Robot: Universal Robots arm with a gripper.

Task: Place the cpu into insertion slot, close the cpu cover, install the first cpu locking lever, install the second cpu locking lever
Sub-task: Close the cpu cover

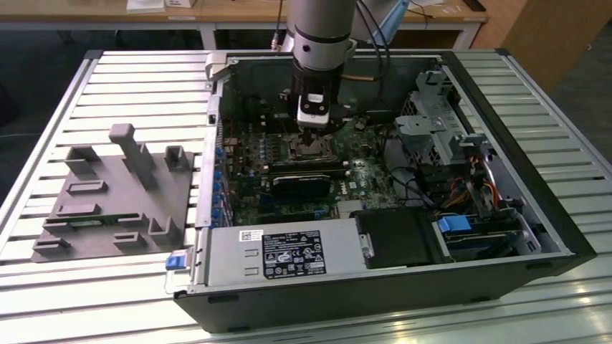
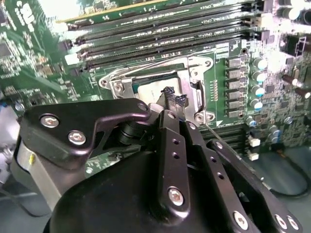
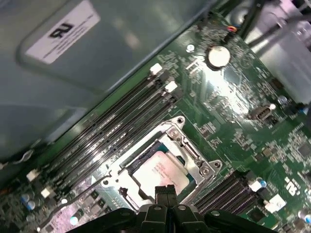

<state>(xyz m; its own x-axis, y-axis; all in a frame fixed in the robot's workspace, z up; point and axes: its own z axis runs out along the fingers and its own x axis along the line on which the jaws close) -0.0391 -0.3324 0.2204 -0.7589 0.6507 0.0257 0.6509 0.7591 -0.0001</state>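
- Jaws of the gripper (image 1: 312, 140) are pressed together tip to tip, and nothing shows between them. In the first wrist view the two fingertips (image 3: 161, 192) meet flat, one against the other.
- Well off to the exterior view's left of the jaws, a grey fixture (image 1: 115, 193) lies on the slatted table (image 1: 125, 79), outside the case (image 1: 383, 290).
- That case lies open, and the arm (image 1: 320, 29) comes down into it, so the jaws hang low over the green board (image 1: 368, 179).
- A power supply (image 1: 277, 251) sits inside the case, nearer the exterior camera than the jaws and well apart from them.
- Straight below the jaws is the slot (image 2: 133, 80).
- In that slot the cpu (image 3: 158, 172) lies flat, pale top up.
- Around the cpu the cover (image 3: 192, 155) lies down, its cut-out framing the chip.
- Both wrist views show the tips over the cover's near edge; I cannot tell whether they touch it.
- From a corner of the slot a thin wire lever (image 3: 73, 204) runs outward, away from the jaws; I cannot tell whether it is hooked down.
- Long black memory slots (image 3: 112, 131) run just beside the slot, on the side away from the jaws.
- To the exterior view's right of the jaws lie dark cables (image 1: 421, 186) and, further right, a metal drive cage (image 1: 440, 122), both well apart from the tips.
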